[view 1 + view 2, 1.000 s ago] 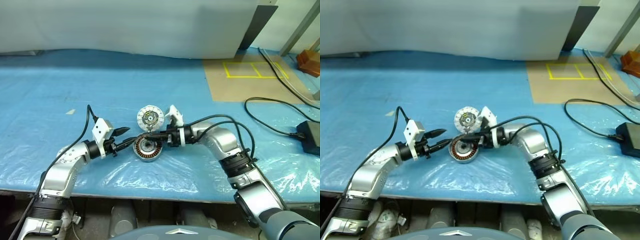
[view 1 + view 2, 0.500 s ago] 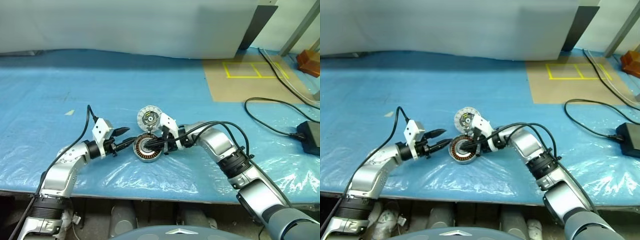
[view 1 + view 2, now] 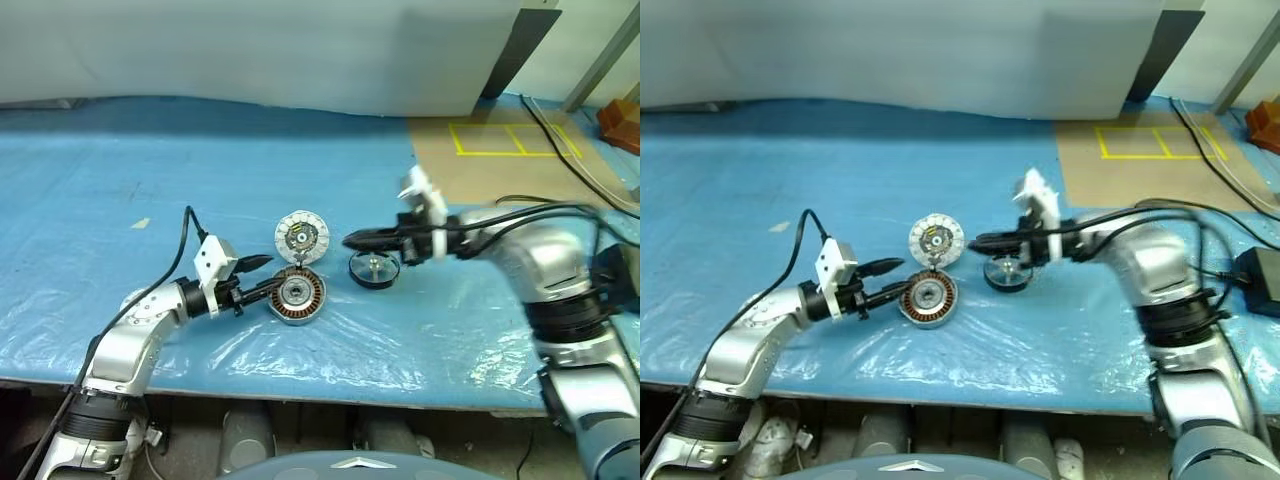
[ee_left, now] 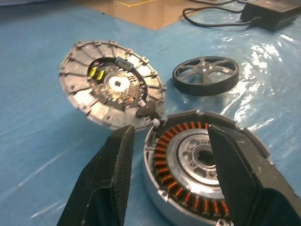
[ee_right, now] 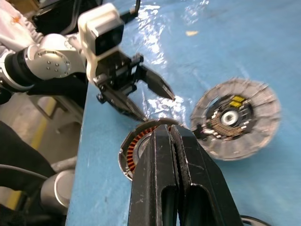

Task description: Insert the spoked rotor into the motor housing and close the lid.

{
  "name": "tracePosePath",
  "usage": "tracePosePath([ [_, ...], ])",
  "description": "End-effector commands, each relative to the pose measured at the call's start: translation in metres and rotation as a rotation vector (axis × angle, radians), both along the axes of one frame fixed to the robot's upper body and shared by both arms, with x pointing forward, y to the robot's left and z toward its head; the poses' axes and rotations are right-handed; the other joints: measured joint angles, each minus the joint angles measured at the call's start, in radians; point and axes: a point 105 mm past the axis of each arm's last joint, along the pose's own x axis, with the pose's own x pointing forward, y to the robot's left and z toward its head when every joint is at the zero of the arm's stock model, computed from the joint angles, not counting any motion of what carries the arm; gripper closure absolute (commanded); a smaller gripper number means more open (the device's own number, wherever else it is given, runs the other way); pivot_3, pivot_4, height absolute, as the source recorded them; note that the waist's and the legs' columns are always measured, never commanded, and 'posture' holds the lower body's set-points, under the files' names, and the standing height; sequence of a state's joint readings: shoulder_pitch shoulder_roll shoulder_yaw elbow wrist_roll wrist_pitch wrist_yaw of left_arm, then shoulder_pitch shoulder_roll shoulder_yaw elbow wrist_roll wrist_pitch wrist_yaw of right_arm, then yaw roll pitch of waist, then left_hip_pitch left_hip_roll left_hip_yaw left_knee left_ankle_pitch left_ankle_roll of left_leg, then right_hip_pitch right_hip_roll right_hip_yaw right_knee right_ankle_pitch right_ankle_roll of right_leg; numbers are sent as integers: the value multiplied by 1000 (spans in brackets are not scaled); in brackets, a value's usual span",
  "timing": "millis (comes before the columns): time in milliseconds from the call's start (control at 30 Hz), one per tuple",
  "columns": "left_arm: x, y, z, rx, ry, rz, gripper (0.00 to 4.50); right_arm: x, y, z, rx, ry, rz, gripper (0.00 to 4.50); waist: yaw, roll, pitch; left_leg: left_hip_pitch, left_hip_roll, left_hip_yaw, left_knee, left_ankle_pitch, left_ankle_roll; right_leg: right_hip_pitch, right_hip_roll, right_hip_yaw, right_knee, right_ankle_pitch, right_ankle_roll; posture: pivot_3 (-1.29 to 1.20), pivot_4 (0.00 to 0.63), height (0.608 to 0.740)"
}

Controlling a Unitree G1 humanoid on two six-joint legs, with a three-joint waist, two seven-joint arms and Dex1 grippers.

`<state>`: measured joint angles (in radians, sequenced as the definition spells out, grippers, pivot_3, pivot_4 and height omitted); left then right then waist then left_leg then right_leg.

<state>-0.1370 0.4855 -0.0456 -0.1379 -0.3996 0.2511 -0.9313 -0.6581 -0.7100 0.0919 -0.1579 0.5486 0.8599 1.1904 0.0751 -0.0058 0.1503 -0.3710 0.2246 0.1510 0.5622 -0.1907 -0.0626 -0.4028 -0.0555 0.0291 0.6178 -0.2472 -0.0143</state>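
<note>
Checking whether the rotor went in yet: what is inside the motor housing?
Inside the housing show copper windings around a silvery centre with a dark bore; what lies down the bore is hidden. The rotor lies apart on the table.

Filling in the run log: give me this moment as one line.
spoked rotor: on table, outside motor housing | lid: off | left end effector: open at housing | right end effector: shut, empty

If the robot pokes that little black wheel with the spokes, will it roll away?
Probably not. The spoked rotor lies flat on the blue plastic sheet, so a push would likely slide it. It looks like stiff, thick-rimmed metal, so probably heavy for its size. Tipped on edge, its round rim could roll.
</note>
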Motion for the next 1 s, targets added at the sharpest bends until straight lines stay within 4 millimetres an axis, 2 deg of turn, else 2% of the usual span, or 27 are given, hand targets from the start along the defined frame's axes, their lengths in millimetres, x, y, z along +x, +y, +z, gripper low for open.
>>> tracePosePath([
  [33, -2, -15, 14, -22, -50, -69, 1880, -3, -11, -3, -136, -85, 38, 4461, 0, 0, 0, 0, 0, 0, 0, 0, 0, 1, 0, 0, 0, 0, 0, 0, 150, 740],
  [100, -2, -20, 11, -20, -46, -87, 1880, 2, -22, -19, -261, -151, 40, 4461, 0, 0, 0, 1, 0, 0, 0, 0, 0, 1, 0, 0, 0, 0, 0, 0, 150, 740],
  [200, 0, -26, 7, -16, -40, -108, 1880, 10, -23, -30, -334, -222, 64, 3882, -6, 0, 0, 0, 0, 0, 1, 0, 0, 1, -1, 0, 0, 0, 0, 0, 150, 740],
  [333, 3, -27, 5, -10, -34, -128, 1880, 18, -20, -40, -398, -257, 126, 2550, -9, 0, 0, 0, 0, 1, 2, 0, 0, -1, -1, 1, 3, 0, 0, 0, 150, 740],
  [533, 5, -30, 4, -11, -38, -127, 1880, 35, -29, -48, -495, -265, 150, 531, -6, 0, 0, -2, -1, 0, 5, 0, 1, -1, -2, 0, 4, 0, -1, 0, 150, 740],
  [733, 0, -33, 0, -17, -35, -121, 1880, 44, -36, -50, -549, -271, 203, 531, -7, 0, 0, -3, 0, 0, 6, 2, 5, -1, -2, 0, 5, 0, -1, 0, 150, 740],
  [1000, -2, -32, 2, -27, -39, -104, 1880, 55, -22, -60, -588, -320, 289, 531, -8, 0, 0, -5, 1, 0, 10, 2, 6, -3, -2, -1, 8, -2, -5, 0, 150, 740],
])
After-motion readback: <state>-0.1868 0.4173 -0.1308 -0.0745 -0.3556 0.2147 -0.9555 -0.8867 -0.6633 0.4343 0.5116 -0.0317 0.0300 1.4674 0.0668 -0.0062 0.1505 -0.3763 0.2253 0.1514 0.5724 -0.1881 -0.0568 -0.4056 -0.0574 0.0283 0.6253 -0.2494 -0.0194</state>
